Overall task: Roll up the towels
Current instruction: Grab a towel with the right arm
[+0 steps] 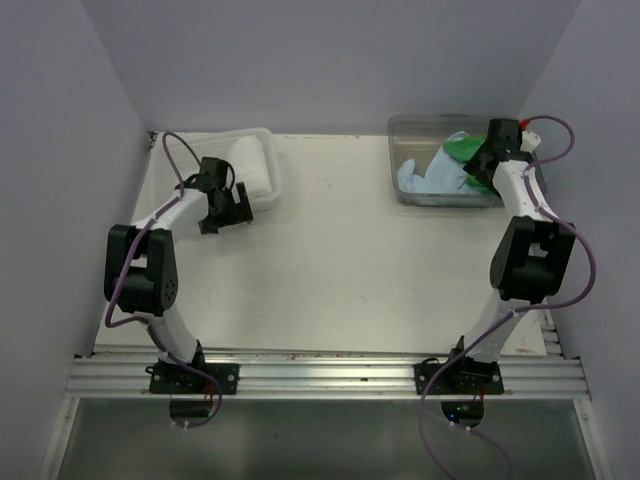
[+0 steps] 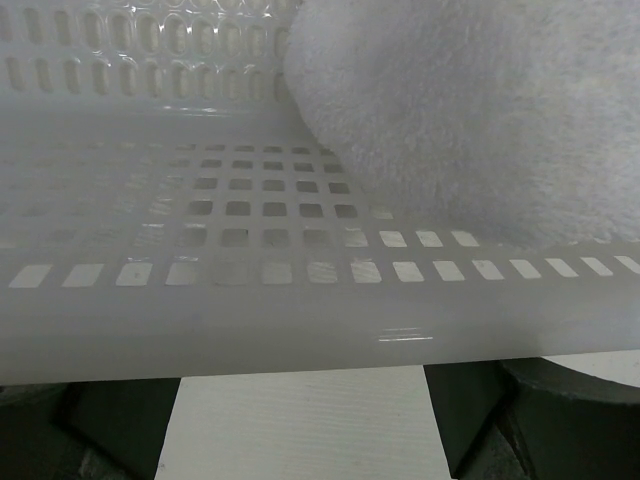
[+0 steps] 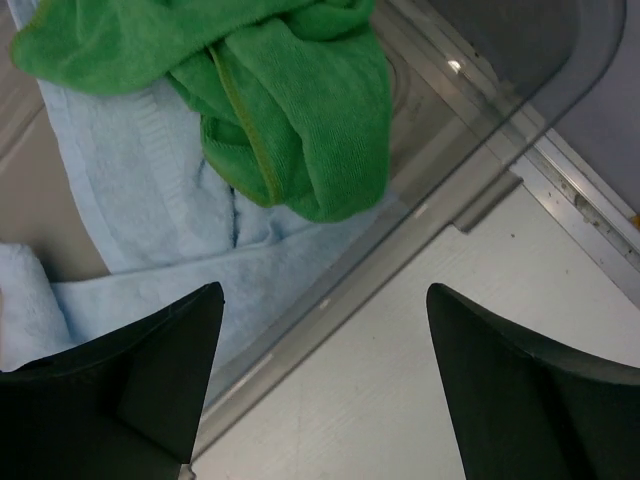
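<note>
Left gripper [image 1: 226, 207] is low over the table [image 1: 340, 260], jaws spread wide with nothing in them, right up against the near wall of the basket [image 2: 250, 330]. Inside the basket the white towel [image 2: 480, 110] looks rolled into a fat bundle, resting on the lattice floor. Farther back on the right, the right gripper [image 3: 325, 295] is wide open and empty too. It straddles the rim of the tub [image 3: 420, 215], one finger [image 3: 130, 390] over the inside, the other over the table. In the tub the blue towel [image 3: 130, 190] lies crumpled, with the green towel [image 3: 290, 110] heaped on top of it.
</note>
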Robot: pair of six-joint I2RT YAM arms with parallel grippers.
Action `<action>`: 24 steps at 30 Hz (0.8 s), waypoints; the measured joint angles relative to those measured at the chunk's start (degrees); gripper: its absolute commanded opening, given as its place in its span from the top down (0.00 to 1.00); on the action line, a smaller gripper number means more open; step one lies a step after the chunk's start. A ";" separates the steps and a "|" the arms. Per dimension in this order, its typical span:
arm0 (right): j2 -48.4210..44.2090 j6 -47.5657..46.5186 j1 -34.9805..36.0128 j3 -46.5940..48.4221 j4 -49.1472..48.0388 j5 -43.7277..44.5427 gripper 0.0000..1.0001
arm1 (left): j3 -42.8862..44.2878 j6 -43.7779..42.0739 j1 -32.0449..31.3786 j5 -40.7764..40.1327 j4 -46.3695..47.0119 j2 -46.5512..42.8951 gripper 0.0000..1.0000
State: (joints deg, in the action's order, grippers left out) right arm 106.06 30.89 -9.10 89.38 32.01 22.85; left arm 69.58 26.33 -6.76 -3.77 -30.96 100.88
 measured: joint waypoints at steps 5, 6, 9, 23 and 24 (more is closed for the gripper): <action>9.99 -0.85 -2.10 12.07 -0.04 -1.66 0.20 | 3.72 0.07 0.22 -0.04 -0.81 1.66 0.04; 12.07 -0.98 -2.69 14.03 0.33 -2.16 0.23 | 4.50 0.07 0.24 0.00 -1.22 1.49 0.04; 17.73 -1.11 -4.17 18.29 0.66 -4.42 0.36 | 5.68 0.07 -0.09 0.31 -1.62 -0.35 0.03; 9.84 -0.28 -5.03 11.39 -2.25 -12.24 1.00 | 6.08 0.81 -3.21 11.54 -4.00 -17.92 0.03; 6.23 -0.20 -4.74 9.90 -2.97 -12.87 1.00 | 6.14 1.09 -3.50 12.22 -4.00 -17.79 0.03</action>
State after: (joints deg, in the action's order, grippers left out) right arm 112.29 30.70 -13.85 99.29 29.04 9.98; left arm 75.72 27.42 -10.26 8.45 -34.96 83.09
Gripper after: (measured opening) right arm 0.044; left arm 0.966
